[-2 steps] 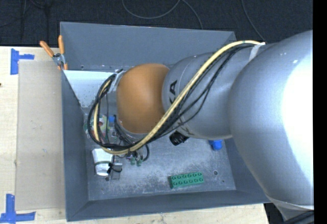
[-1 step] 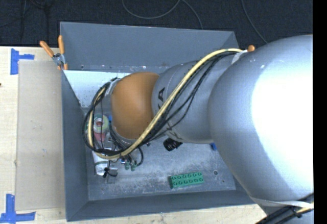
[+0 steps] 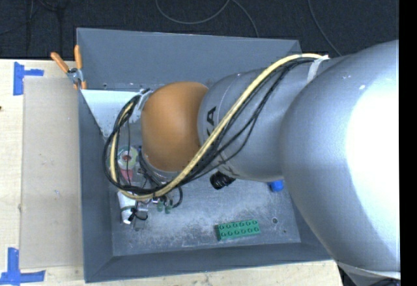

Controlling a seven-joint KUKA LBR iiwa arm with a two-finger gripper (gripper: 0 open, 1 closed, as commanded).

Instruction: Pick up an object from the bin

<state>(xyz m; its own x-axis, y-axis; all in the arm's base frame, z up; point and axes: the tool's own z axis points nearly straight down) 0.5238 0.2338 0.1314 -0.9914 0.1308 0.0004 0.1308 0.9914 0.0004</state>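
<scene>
Hanging by the metal bin's left wall, the gripper's grip cannot be told; a studded green brick, seemingly plastic, lies apart.

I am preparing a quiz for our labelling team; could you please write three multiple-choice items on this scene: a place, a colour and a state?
1. Where in the bin does the green studded brick lie? A) near the wall at the view's bottom B) top left corner C) on the rim
2. What colour is the small thing beside the arm? A) red B) blue C) yellow
3. How does the brick lie? A) on edge B) flat, studs up C) upside down
Answers: 1 A, it sits by the bottom wall; 2 B, blue against the grey floor; 3 B, its studs face the camera.
</scene>
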